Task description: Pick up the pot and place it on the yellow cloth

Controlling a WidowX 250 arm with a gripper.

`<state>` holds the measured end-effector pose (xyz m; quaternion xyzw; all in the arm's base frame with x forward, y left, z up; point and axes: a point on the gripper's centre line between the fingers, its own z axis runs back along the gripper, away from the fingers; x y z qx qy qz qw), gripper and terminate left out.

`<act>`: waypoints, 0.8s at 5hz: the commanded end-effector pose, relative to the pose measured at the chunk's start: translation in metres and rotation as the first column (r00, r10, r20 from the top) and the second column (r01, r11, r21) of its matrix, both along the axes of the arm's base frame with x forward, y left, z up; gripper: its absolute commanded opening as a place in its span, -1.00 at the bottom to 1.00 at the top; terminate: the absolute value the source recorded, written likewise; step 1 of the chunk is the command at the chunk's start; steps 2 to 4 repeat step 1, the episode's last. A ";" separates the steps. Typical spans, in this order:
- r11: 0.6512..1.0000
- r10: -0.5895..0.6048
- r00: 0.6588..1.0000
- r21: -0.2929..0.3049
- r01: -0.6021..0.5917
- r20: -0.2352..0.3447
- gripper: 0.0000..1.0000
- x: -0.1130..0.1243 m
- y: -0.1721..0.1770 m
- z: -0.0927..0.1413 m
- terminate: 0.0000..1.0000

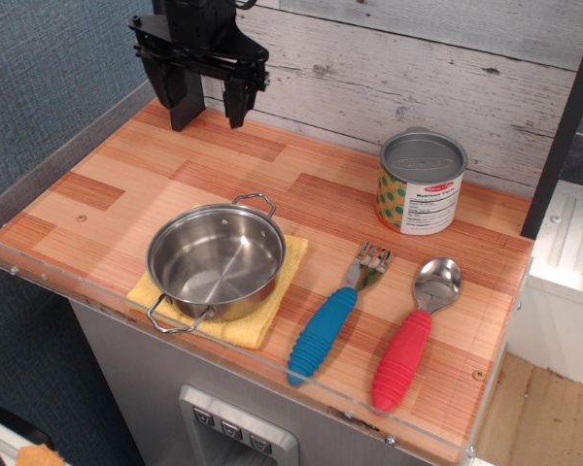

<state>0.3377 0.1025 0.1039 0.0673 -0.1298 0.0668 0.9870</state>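
The shiny steel pot [216, 262] with two wire loop handles sits upright on the pale-yellow cloth [277, 293] near the table's front left edge. The cloth shows only around the pot's edges. My black gripper [212, 110] hangs open and empty high above the back left of the table, well behind and apart from the pot.
A tin can [422, 183] with a grey top and yellow-green label stands at the back right. A blue-handled fork [335, 317] and a red-handled spoon [415, 333] lie at the front right. A clear rim [272, 361] edges the wooden table. A plank wall stands behind.
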 end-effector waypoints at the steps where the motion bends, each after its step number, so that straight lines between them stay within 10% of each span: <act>1: 0.999 -0.005 0.997 -0.040 0.008 0.077 1.00 0.015 -0.007 0.017 1.00; 4: 0.999 -0.005 0.997 -0.040 0.008 0.077 1.00 0.015 -0.007 0.017 1.00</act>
